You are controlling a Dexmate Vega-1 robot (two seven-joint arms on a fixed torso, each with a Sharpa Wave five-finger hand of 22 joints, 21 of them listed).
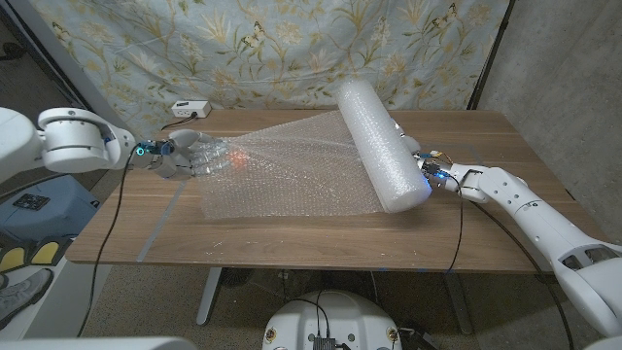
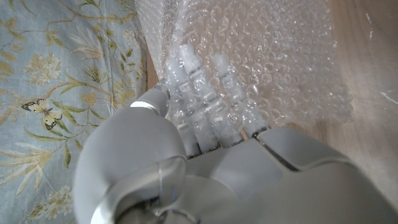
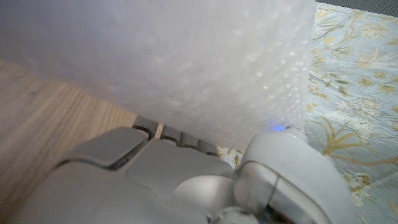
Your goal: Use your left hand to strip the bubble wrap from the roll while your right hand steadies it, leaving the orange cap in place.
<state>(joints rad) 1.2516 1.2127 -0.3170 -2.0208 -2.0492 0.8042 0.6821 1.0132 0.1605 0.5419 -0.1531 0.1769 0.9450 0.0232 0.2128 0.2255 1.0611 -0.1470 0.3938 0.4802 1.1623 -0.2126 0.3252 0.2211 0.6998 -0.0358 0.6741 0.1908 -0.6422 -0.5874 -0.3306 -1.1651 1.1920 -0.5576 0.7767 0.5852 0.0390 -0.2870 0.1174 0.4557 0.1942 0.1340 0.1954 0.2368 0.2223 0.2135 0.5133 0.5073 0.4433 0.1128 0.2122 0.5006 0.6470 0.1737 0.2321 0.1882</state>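
Pale blues, whites and brown wood

Clear bubble wrap (image 1: 292, 170) dotted with bubbles, white roll (image 1: 381, 144), brown wooden table (image 1: 292, 238), pale blue backdrop (image 1: 243, 49) with cream flowers and butterflies, white-grey left hand (image 2: 205, 99); perhaps an orange glow under the wrap

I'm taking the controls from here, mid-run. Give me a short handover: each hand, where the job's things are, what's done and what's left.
Left hand: at the table's left side, holding the free end of the bubble wrap sheet, fingers under the film.
Right hand: holding the roll around its middle, steadying it.
The roll is held up above the table's right side, pointing away from the robot; the sheet stretches leftward from it across the table.
Done: a long stretch is unrolled.
Left: the roll is still thick, so keep stripping. I can't make out the orange cap.
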